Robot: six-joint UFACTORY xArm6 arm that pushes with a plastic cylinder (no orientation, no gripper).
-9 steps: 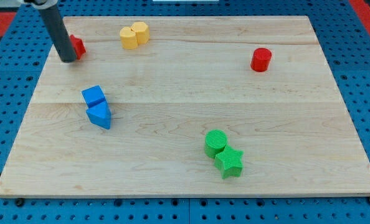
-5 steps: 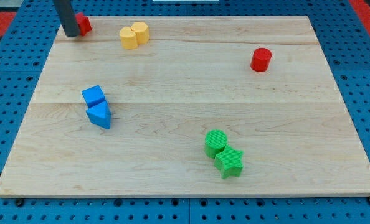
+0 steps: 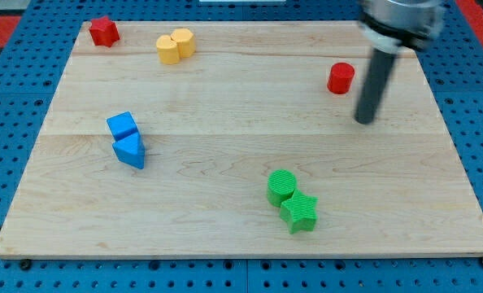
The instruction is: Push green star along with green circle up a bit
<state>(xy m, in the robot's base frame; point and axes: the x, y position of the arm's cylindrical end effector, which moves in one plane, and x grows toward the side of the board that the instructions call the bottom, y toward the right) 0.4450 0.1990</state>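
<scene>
The green star (image 3: 299, 212) lies near the view's bottom, right of centre, touching the green circle (image 3: 281, 186) just up-left of it. My tip (image 3: 364, 120) is at the view's right, well up and to the right of both green blocks and just down-right of the red cylinder (image 3: 341, 78). The tip touches no block.
A red star (image 3: 104, 31) sits at the top left corner. Two yellow blocks (image 3: 175, 45) sit together at the top. A blue cube (image 3: 122, 125) and a blue triangle (image 3: 130, 150) sit together at the left. The wooden board (image 3: 225, 106) lies on a blue pegboard.
The rod has left the red star at the top left and now stands at the view's right near the red cylinder. The red star was shifted up a little earlier. Green blocks have not moved.
</scene>
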